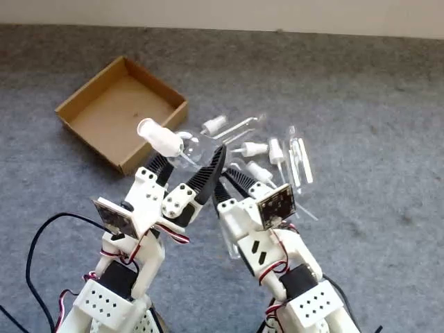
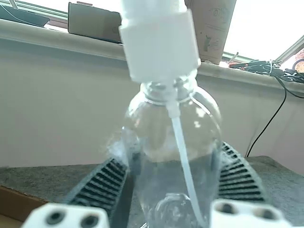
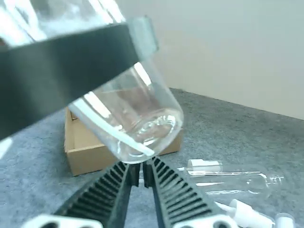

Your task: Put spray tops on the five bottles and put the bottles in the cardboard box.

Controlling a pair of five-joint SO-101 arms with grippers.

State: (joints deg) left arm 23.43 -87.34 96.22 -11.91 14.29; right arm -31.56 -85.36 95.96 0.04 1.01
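One bottle (image 2: pixel 171 128) pinched in left pincer (image 2: pixel 172 164) near box (image 1: pixel 157 137) edge; right pincer (image 3: pixel 142 172) closed.

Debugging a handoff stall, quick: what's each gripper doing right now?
Left gripper: closed on a clear bottle with a white spray top fitted.
Right gripper: closed, holding nothing.

Clear bottle (image 2: pixel 171 142), white spray top (image 2: pixel 159 42); brown box (image 1: pixel 119 111)
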